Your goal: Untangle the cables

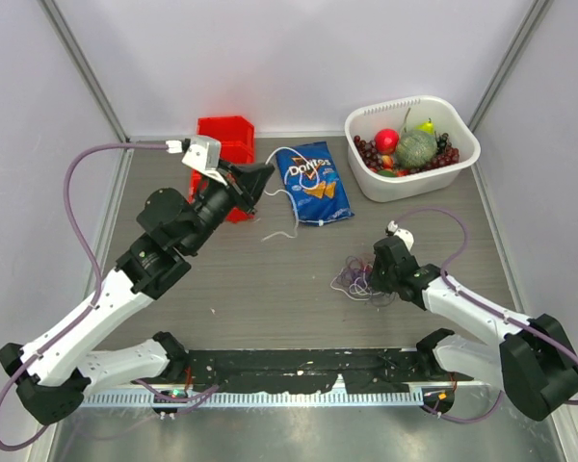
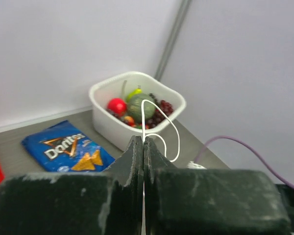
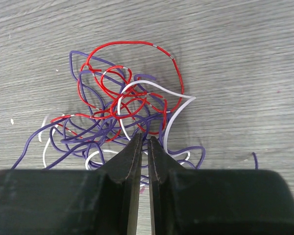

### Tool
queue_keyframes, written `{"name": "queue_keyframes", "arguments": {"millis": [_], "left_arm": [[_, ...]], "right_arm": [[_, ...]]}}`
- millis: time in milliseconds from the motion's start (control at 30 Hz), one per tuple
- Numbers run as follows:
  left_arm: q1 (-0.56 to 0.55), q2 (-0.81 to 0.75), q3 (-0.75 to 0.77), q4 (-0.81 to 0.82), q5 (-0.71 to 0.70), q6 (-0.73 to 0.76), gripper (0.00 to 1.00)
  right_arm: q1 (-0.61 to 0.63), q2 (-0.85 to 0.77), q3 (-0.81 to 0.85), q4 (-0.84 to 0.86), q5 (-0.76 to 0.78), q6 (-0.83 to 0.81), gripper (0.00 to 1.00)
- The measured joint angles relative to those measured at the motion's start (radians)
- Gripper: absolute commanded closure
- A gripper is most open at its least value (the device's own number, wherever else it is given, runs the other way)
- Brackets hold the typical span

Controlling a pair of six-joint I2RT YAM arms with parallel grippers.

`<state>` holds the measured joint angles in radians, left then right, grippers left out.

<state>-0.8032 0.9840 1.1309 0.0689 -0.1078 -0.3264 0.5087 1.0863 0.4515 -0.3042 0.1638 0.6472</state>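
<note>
The cables (image 1: 353,280) lie as a loose tangle of red, purple and white loops on the table right of centre. My right gripper (image 1: 374,279) is down at the tangle's right side. In the right wrist view its jaws (image 3: 143,139) stand nearly together at the tangle's (image 3: 122,112) near edge, with purple strands at the tips. My left gripper (image 1: 260,179) is raised at the back, shut on a single white cable (image 1: 281,229) that hangs down to the table, apart from the tangle. In the left wrist view the white cable (image 2: 143,117) loops out of the shut gripper (image 2: 143,142).
A blue Doritos bag (image 1: 313,183) lies at the back centre, also in the left wrist view (image 2: 63,149). A red bin (image 1: 226,140) stands behind my left gripper. A white basket (image 1: 462,159) of fruit sits at the back right, also in the left wrist view (image 2: 103,120).
</note>
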Motion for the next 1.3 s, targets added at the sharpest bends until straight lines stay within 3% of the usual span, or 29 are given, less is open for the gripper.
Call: {"name": "queue_keyframes", "arguments": {"millis": [333,733,933,1300], "left_arm": [[0.003,0.048,0.023,-0.219,-0.374,-0.046,1.00],[0.009,0.234,-0.085,-0.441,-0.462,-0.404,1.00],[0.081,0.264,-0.089,-0.454,-0.419,-0.438,1.00],[0.432,0.362,-0.042,-0.188,-0.171,-0.509,1.00]], "right_arm": [[0.000,-0.055,0.000,-0.026,0.025,0.010,0.84],[0.000,-0.055,0.000,-0.024,-0.001,0.008,0.84],[0.000,-0.054,0.000,-0.012,-0.010,0.002,0.84],[0.000,-0.052,0.000,-0.002,-0.017,-0.013,0.84]]}}
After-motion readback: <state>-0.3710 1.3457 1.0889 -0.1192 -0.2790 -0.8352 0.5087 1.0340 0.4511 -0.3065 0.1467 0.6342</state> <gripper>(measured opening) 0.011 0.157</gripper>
